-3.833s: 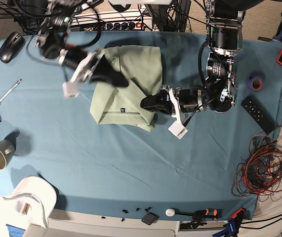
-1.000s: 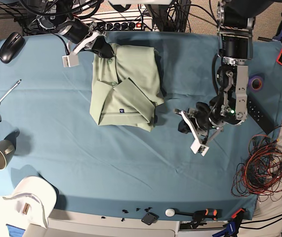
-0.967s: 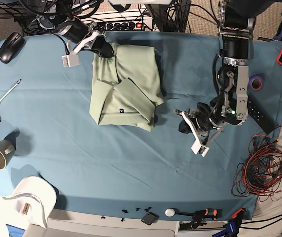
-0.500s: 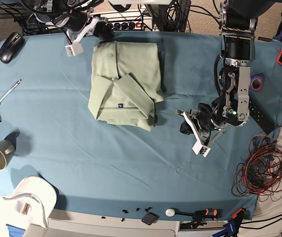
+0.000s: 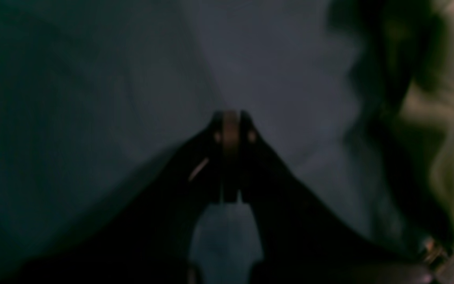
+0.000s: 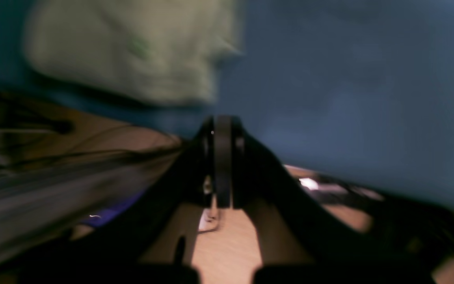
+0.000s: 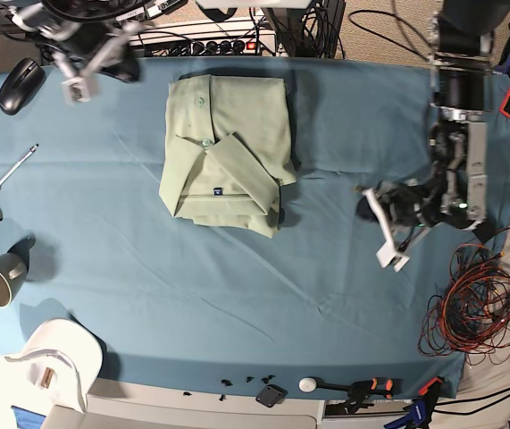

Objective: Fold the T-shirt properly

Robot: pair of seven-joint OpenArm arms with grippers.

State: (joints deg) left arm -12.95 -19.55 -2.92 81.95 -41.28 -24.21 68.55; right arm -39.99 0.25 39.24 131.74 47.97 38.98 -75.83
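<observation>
Fingers: both pairs were pressed together, nothing between them; left gripper (image 5: 230, 130) tips met over blue cloth, right gripper (image 6: 222, 130) tips met near the far table edge.
Table cloth (image 7: 237, 304): blue, covered the whole table, largest thing in the base view.
T-shirt (image 7: 226, 152): pale sage green, folded into a rough rectangle, lay flat on the cloth at upper centre, collar and buttons up, small dark tag near the lower fold; well apart from both grippers.
Left arm (image 7: 455, 143): on the base view's right side, gripper low over the cloth beside the cable bundle (image 7: 473, 304).
Right arm (image 7: 85, 40): at the top left corner of the base view, blurred, near the mouse (image 7: 20, 85).
Cap (image 7: 58, 362): white, bottom left corner.
Mug (image 7: 0, 277): left edge, on its side.
Remote (image 7: 466, 207): black, right side, partly behind the left arm.
Tape roll (image 7: 501, 143): purple, mostly hidden.
Screwdriver (image 7: 13, 168): left, on the cloth.
Wrist views: both blurred; shirt showed as a pale smear at each frame's edge.
</observation>
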